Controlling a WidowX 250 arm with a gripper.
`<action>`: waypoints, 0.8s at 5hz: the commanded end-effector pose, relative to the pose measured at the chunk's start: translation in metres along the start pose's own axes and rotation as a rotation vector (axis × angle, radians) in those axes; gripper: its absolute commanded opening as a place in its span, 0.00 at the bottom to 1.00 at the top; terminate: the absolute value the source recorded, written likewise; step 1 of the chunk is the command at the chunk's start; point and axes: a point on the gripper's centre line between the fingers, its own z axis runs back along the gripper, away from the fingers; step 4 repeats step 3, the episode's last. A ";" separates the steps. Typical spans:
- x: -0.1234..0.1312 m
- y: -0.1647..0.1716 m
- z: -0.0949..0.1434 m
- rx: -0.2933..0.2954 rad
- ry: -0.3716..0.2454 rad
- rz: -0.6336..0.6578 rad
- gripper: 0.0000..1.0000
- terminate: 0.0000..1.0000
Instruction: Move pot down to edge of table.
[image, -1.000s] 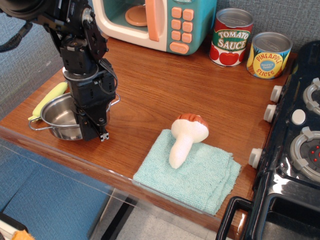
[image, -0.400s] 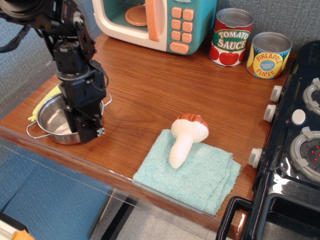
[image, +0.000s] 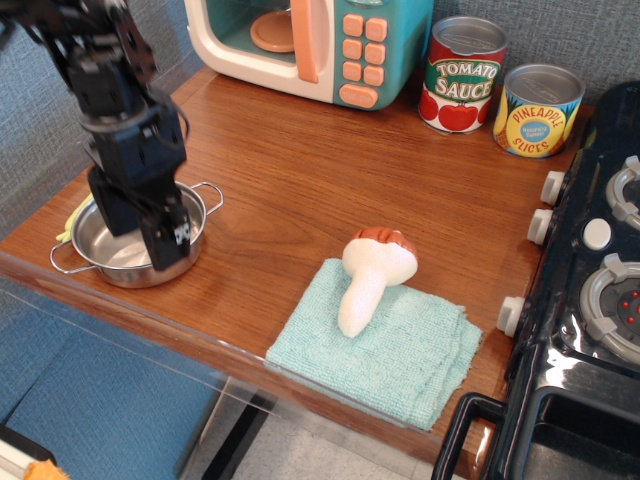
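pot (image: 125, 250) near front-left edge of counter (image: 330, 180), one loop handle toward the edge. end effector (image: 140, 235) over the bowl, fingers spread moderately, gripping nothing visible. best lifted straight up and clear, without catching the rim or nudging pot off the edge.

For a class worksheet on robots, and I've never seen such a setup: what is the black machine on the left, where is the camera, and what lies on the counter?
The black machine is a robot arm ending in a gripper, which reaches down into a shiny steel pot near the front edge of the wooden table. Whether the gripper grips the pot cannot be told. One camera looks down from the front. Also there: a toy mushroom on a teal cloth, a toy microwave, two cans and a black toy stove.
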 end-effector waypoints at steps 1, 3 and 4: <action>-0.006 -0.001 0.052 0.130 -0.092 0.054 1.00 0.00; -0.006 -0.001 0.052 0.130 -0.092 0.054 1.00 1.00; -0.006 -0.001 0.052 0.130 -0.092 0.054 1.00 1.00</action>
